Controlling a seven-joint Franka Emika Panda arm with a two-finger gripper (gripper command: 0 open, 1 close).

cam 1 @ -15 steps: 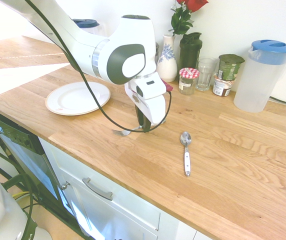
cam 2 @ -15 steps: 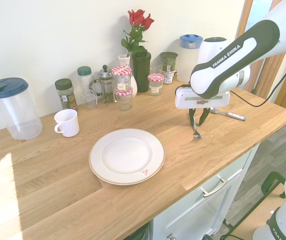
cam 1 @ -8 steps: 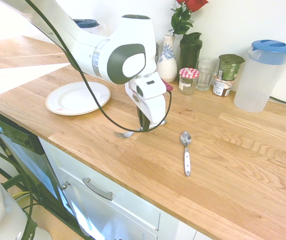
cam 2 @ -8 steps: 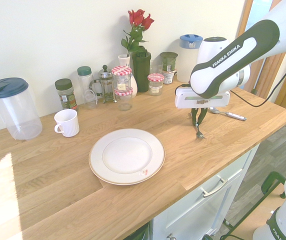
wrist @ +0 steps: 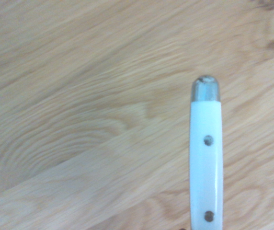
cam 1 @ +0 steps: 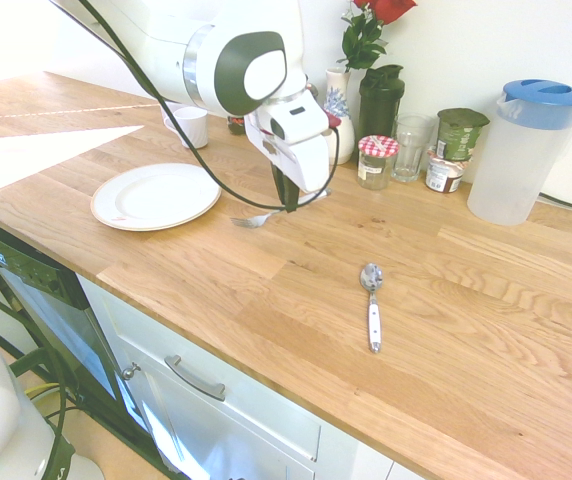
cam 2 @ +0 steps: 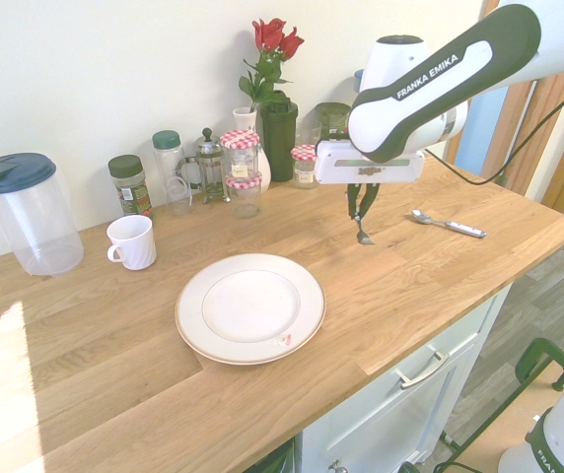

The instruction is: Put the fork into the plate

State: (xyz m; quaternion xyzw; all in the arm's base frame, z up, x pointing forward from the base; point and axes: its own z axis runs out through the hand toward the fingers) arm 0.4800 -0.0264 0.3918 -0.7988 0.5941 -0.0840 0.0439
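Right of the upper middle in the second exterior view, the pincer (cam 2: 363, 219) is closed on the fork (cam 2: 364, 237), lifted above the worktop (cam 2: 440, 296), while in the first exterior view the plate (cam 1: 156, 197) lies left of it, so grasping looks done and carrying and lowering remain.

The plate (cam 2: 250, 308) is showing white with a thin tan rim line. The fork's handle (wrist: 206, 163) is gleaming white with grey rivets. Red-and-white checks are patterning the jar lids (cam 2: 241, 139); blue floral designs are decorating the white vase (cam 1: 337, 100). Roses (cam 2: 277, 37) are glowing red.
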